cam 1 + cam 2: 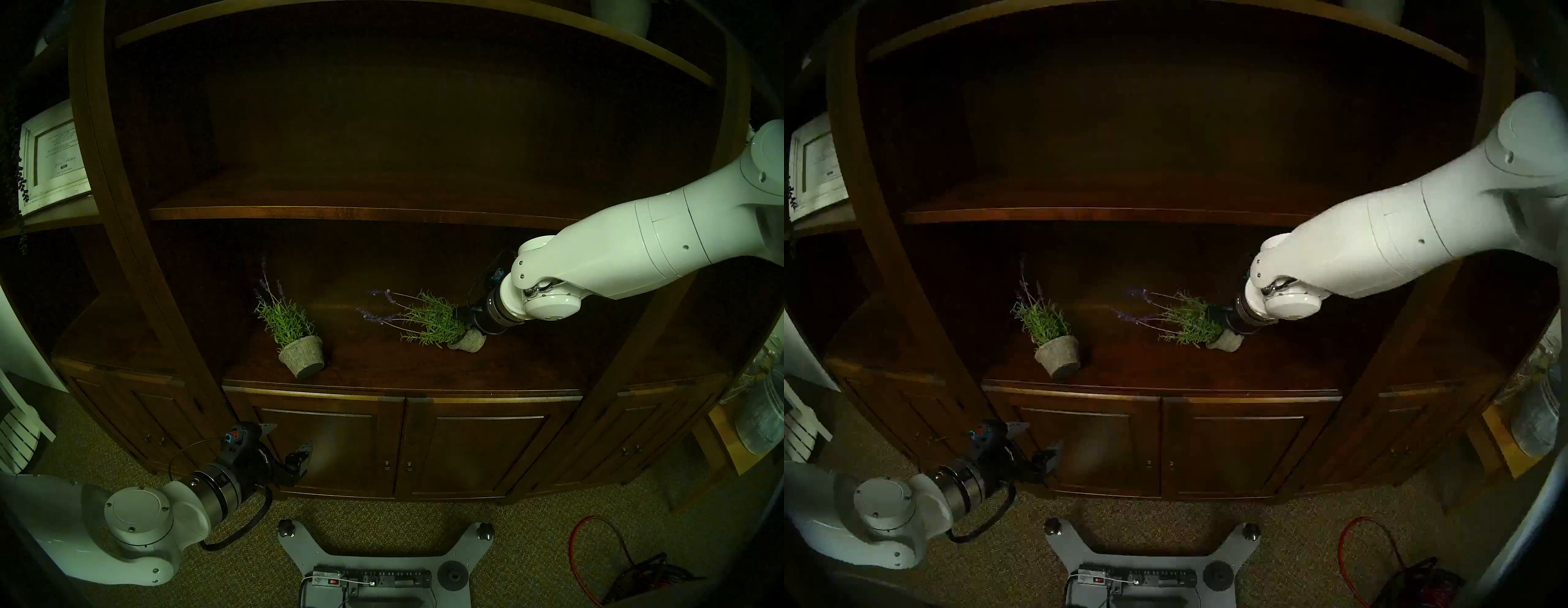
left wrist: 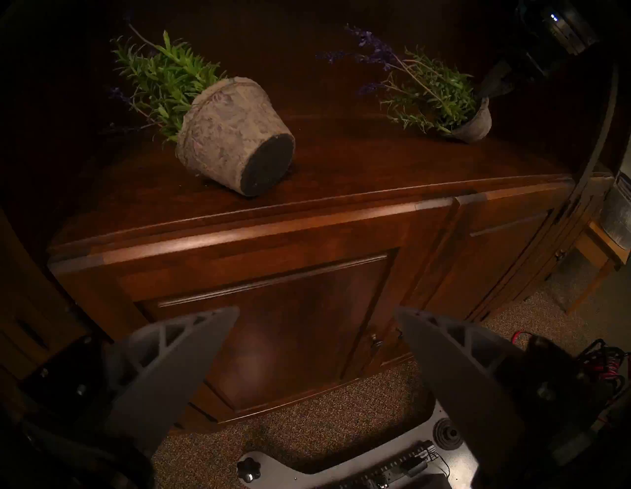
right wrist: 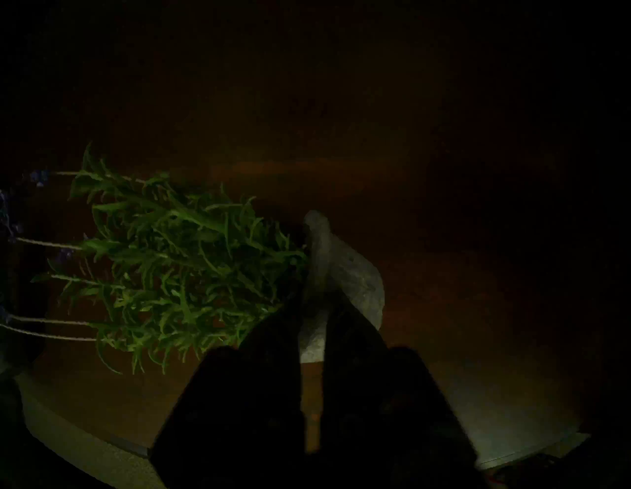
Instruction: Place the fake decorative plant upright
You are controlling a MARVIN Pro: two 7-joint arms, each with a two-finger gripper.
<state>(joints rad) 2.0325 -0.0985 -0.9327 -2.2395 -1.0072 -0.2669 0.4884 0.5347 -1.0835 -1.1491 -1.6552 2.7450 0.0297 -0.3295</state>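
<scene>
Two fake decorative plants lie tipped on the cabinet's wooden counter [image 1: 382,373]. The right plant [image 1: 432,325] [image 1: 1189,325] [image 2: 433,92] has its grey pot [image 1: 470,342] [image 3: 351,273] on its side, with green sprigs and purple stems pointing left. My right gripper [image 1: 463,321] [image 1: 1221,319] [image 3: 314,307] is shut on this pot's rim. The left plant [image 1: 292,331] [image 1: 1047,327] also lies tipped, its pot [image 2: 232,136] showing its dark base near the counter's front edge. My left gripper [image 1: 286,441] [image 1: 1036,437] [image 2: 317,310] hangs open and holds nothing, low in front of the cabinet door.
A wooden shelf [image 1: 360,212] spans the cabinet just above the counter and my right arm. Cabinet side posts [image 1: 127,212] flank the opening. A framed picture [image 1: 53,161] stands on the left. The robot base [image 1: 373,564] and a red cable [image 1: 594,552] lie on the carpet.
</scene>
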